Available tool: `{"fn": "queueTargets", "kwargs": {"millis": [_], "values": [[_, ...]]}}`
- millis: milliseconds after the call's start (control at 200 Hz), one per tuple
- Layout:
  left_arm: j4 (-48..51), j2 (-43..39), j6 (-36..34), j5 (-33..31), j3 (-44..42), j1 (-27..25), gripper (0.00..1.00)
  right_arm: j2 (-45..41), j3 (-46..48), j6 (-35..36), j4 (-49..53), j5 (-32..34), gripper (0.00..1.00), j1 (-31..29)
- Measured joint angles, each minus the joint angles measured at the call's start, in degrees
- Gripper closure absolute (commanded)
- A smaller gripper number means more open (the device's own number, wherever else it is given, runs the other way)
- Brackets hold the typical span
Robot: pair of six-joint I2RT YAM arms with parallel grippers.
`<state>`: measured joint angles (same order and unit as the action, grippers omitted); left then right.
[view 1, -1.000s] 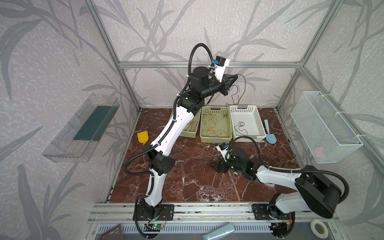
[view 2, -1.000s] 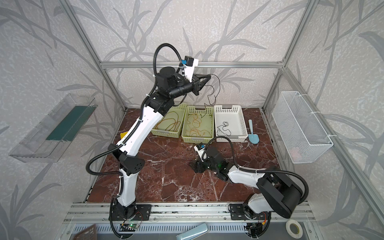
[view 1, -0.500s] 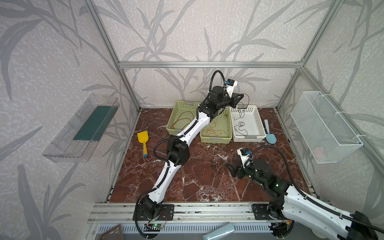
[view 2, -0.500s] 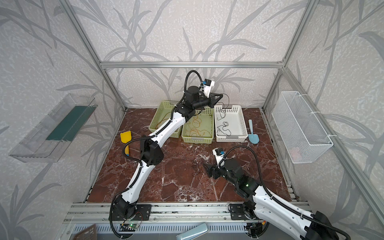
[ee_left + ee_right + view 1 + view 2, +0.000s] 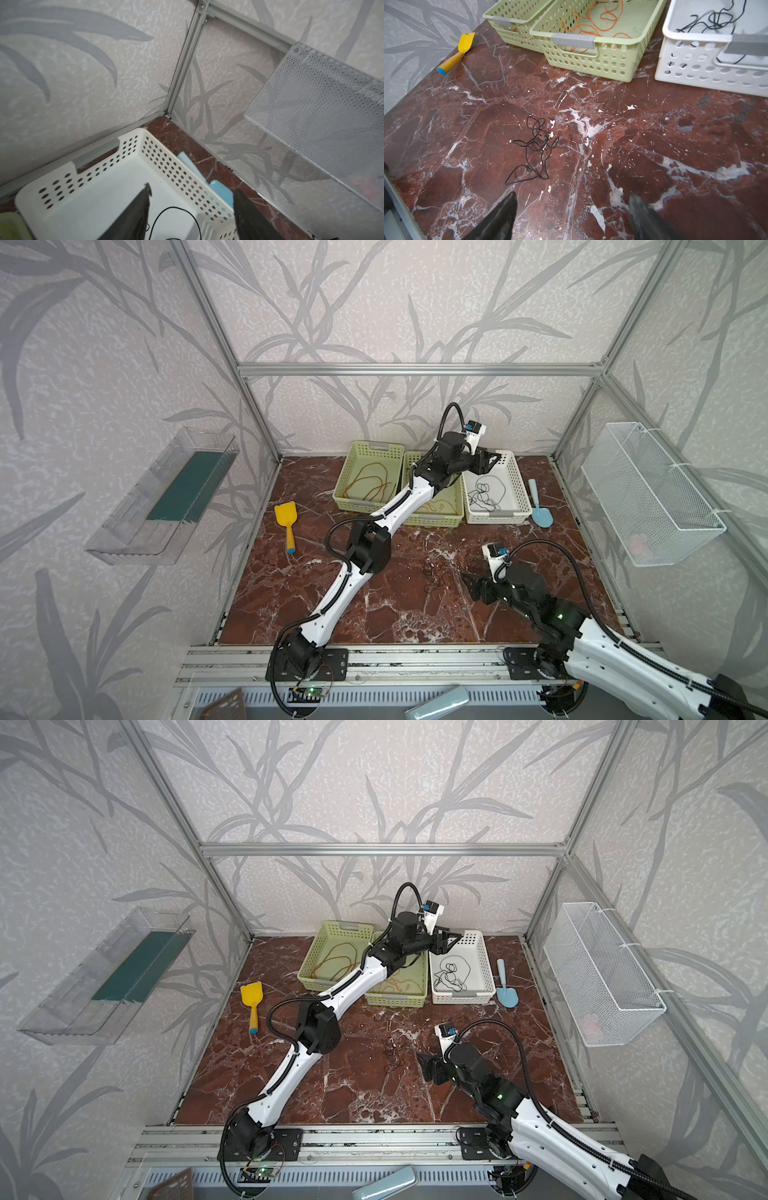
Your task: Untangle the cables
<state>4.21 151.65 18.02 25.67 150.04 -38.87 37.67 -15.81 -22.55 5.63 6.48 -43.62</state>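
Note:
My left gripper (image 5: 489, 459) (image 5: 192, 193) hangs open over the back of the white basket (image 5: 519, 485), nothing between its fingers (image 5: 135, 214). A thin black cable (image 5: 486, 493) (image 5: 176, 216) lies curled in that basket, beneath the jaws. One orange cable (image 5: 370, 485) lies in the left green basket, another orange cable (image 5: 593, 22) in the middle green basket (image 5: 591, 60). A dark tangled cable (image 5: 434, 574) (image 5: 533, 149) lies on the marble floor. My right gripper (image 5: 471, 585) (image 5: 572, 201) stands open just right of it, not touching.
A yellow scoop (image 5: 286, 522) lies at the floor's left edge, a blue scoop (image 5: 540, 506) right of the white basket. A wire mesh basket (image 5: 652, 493) hangs on the right wall, a clear tray (image 5: 166, 497) on the left wall.
My left arm came down from high up to the white basket and opened, letting go of the black cable, which now lies in the basket. My right gripper drew back rightward from the floor tangle.

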Motion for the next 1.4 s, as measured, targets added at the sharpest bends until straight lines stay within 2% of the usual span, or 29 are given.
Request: {"fn": "queueTargets", "kwargs": {"millis": [115,235,540,745,855,990,1070,1170,1399], "values": [[2.0,-3.0,-2.4,-1.7,-5.0,0.2,0.01,2.5,-1.3,-0.7,0.3,0.1,0.21,0.1],[4.7,-9.8,-5.7,-3.6,-13.8,0.5,0.01,7.6,-3.2,-1.8,0.0,-0.5,0.25,0.1],[1.1,-40.5,-10.7,-6.6,-46.7,1.7,0.03,29.1,-8.4,-3.9,-3.5,-6.8,0.31,0.1],[0.8,-57.6,-12.9,-10.0,-65.7,2.5,0.14,39.2,-12.2,-3.9,-8.4,-10.9,0.35,0.1],[2.4,-64.8,-12.6,-12.1,-75.8,2.7,0.18,43.1,-14.6,-3.3,-9.3,-11.7,0.44,0.1],[4.8,-72.0,-10.6,-15.0,-87.0,3.0,0.24,47.6,-18.0,-1.9,-9.7,-12.8,0.75,0.1],[5.6,-75.2,-8.8,-16.5,-92.8,3.1,0.29,48.8,-19.4,-1.2,-9.5,-13.0,0.87,0.1],[6.1,-76.8,-6.4,-17.6,-97.6,3.1,0.37,48.2,-20.0,-0.3,-8.4,-12.5,0.94,0.4],[5.0,-76.8,-3.3,-18.5,-107.1,3.1,0.46,44.3,-20.4,1.3,-5.2,-15.1,0.95,6.0]]}}
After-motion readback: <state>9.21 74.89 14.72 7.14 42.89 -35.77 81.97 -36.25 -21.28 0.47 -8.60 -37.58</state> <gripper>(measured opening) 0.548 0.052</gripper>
